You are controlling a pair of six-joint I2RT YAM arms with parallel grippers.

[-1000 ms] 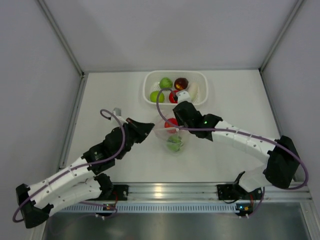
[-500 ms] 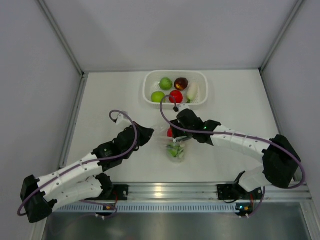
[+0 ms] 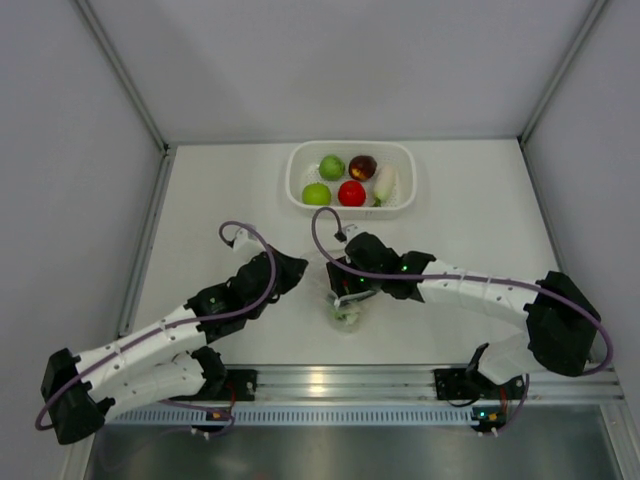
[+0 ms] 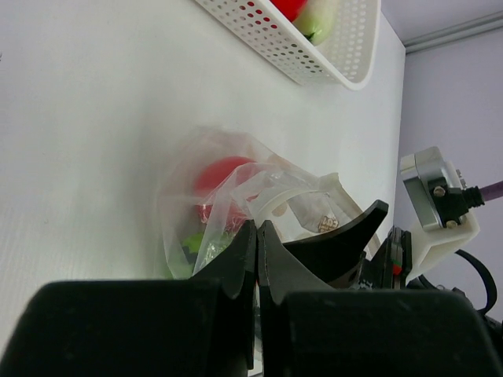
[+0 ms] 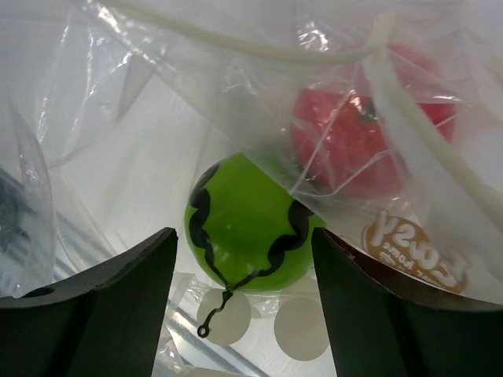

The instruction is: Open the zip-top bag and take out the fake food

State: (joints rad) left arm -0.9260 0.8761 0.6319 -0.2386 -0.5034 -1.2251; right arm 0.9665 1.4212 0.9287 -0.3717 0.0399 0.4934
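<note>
You have the zip-top bag (image 3: 348, 300) near the middle of the bench (image 3: 220, 190), clear and crumpled, with one edge pinched in the left hand (image 4: 256, 229). Inside it sit a red tomato (image 5: 369, 141) and a green ball with dark wavy stripes (image 5: 247, 228). Farther back, the white basket (image 3: 300, 160) holds two green balls (image 3: 331, 166), a red ball (image 3: 351, 193), a maroon ball (image 3: 362, 166) and a white elongated piece (image 3: 386, 181).

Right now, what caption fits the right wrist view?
Open right gripper facing green ball and red fruit inside the zip-top bag.

the orange sticker (image 5: 413, 250) inside the zip-top bag (image 5: 157, 94) bears white lettering.
</note>
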